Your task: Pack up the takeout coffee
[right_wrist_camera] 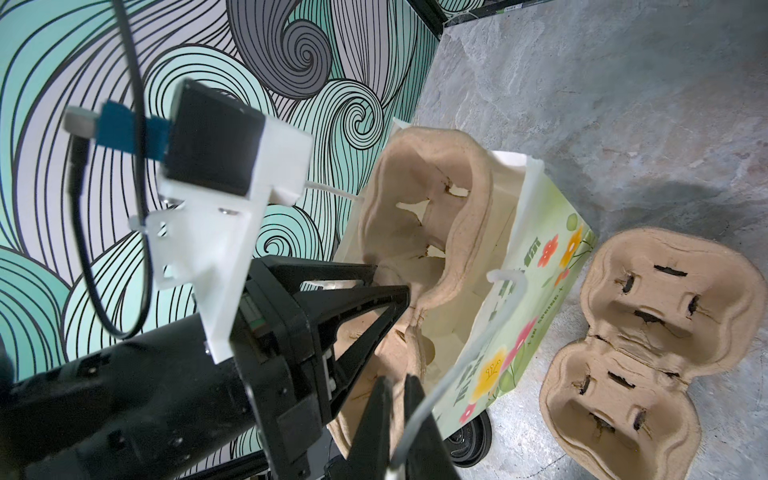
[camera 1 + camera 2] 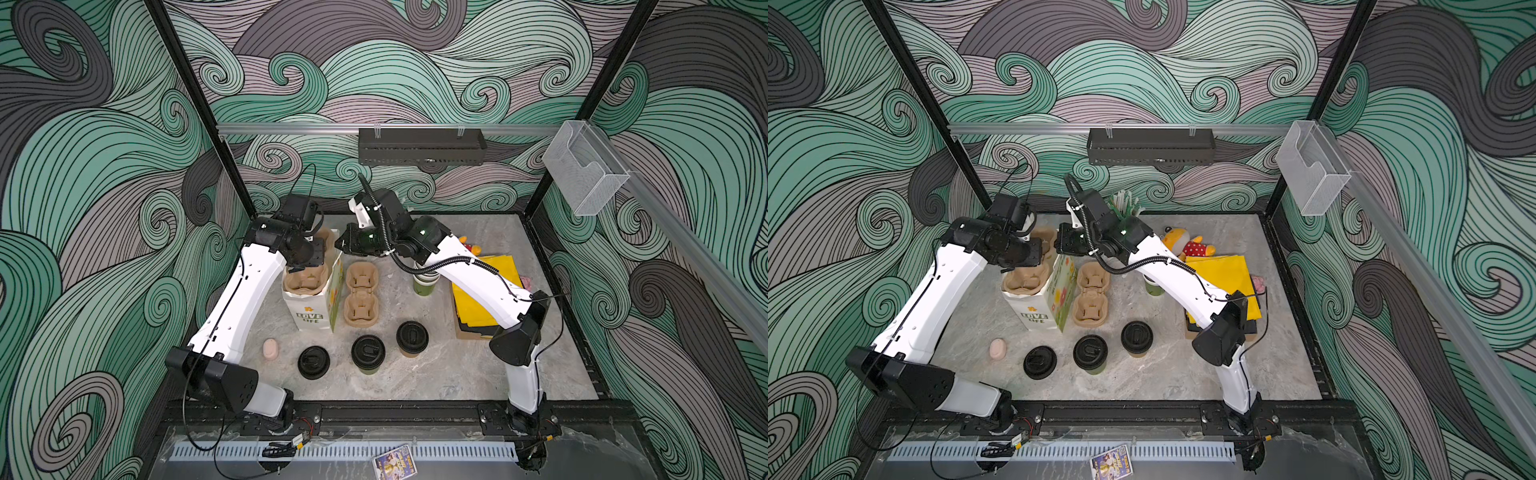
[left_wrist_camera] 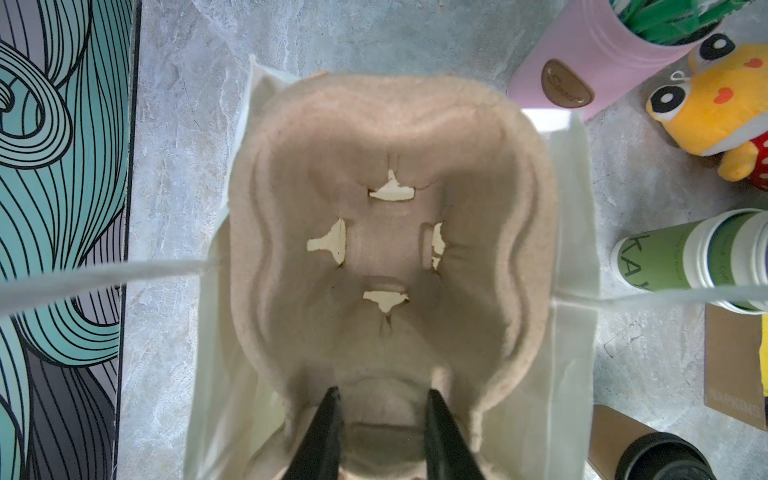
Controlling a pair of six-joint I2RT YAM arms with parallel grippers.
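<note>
Brown moulded-pulp carrier (image 3: 390,249) sits half inside the open paper bag (image 2: 309,318), its narrow waist pinched by the left arm's fingers (image 3: 328,424). The right arm's fingers (image 1: 374,419) are closed on the bag's cord handle (image 1: 478,336). The lidded green cup (image 2: 368,353) and brown cup (image 2: 411,337) stand on the worktop (image 2: 436,374) near the bag.

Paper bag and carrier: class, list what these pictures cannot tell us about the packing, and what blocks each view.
- Paper bag floor: left wrist view, covered by the cup carrier; its depth is unclear.
- Left claw: both top views, hidden under the left arm.
- Green cup and brown cup: contents unseen in both top views; each is capped.
- Lidless cup stack: top views, upper part behind the right arm; count unclear.
</note>
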